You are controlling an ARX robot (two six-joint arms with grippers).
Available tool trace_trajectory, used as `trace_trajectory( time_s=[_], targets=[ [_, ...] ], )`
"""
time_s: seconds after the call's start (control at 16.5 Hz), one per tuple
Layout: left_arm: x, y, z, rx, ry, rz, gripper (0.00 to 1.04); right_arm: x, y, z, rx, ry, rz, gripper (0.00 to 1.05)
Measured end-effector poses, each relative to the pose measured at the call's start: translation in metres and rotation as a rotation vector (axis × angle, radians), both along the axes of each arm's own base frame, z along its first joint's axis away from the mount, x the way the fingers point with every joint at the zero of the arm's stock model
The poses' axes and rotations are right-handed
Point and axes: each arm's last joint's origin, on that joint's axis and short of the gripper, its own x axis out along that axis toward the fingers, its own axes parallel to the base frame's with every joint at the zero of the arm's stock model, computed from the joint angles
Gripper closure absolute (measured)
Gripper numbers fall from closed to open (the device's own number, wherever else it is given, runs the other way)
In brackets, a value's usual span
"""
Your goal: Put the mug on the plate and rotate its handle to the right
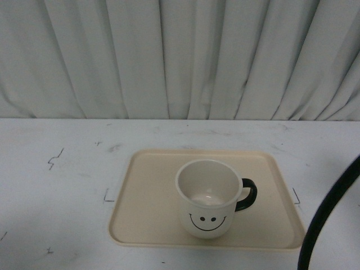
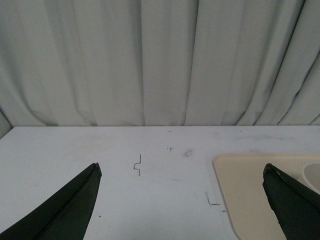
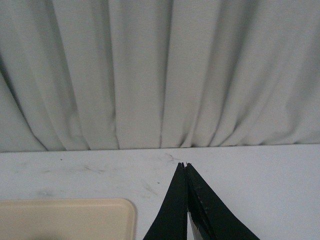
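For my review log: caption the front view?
Mug upright on plate, handle pointing right.

Bare table (image 1: 67, 185) left of plate (image 1: 146, 197), mug (image 1: 208, 199) upright on it, cable (image 1: 329, 208) crossing right side

Dim, even, greenish light – soft shadows, no glare (all three views slightly grainy)

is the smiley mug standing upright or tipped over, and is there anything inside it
Upright and empty. The mug stands on the plate with its round opening facing up; the bare white bottom shows inside, and the handle points right.
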Motion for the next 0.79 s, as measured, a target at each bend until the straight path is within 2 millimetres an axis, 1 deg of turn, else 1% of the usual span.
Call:
trace_trajectory(
  time_s=[0.12, 0.24, 0.3, 0.36, 0.43, 0.49, 0.61, 0.79],
  targets=[
    [0.0, 0.0, 0.0, 0.0, 0.0, 0.0, 0.07, -0.009, -0.005, 0.0, 0.003, -0.006, -0.008, 1.03],
    [0.0, 0.0, 0.0, 0.0, 0.0, 0.0, 0.07, -0.014, -0.007, 0.001, 0.004, -0.011, -0.007, 1.03],
    [0.0, 0.0, 0.0, 0.0, 0.0, 0.0, 0.07, -0.03, -0.012, -0.007, 0.006, -0.023, 0.008, 1.03],
    [0.0, 0.0, 0.0, 0.0, 0.0, 0.0, 0.07, -0.058, -0.021, -0.01, 0.005, -0.01, -0.001, 1.03],
    [0.0, 0.0, 0.0, 0.0, 0.0, 0.0, 0.07, -0.077, -0.034, -0.012, 0.005, 0.006, 0.003, 1.03],
    [0.0, 0.0, 0.0, 0.0, 0.0, -0.001, 0.07, -0.089, -0.035, -0.01, 0.006, -0.007, -0.001, 1.03],
    [0.0, 0.0, 0.0, 0.0, 0.0, 0.0, 0.07, -0.1, -0.035, -0.01, 0.006, -0.007, 0.0, 1.03],
    [0.0, 0.0, 0.0, 0.0, 0.0, 0.0, 0.07, -0.111, -0.035, -0.008, 0.006, -0.01, 0.0, 1.03]
  ],
)
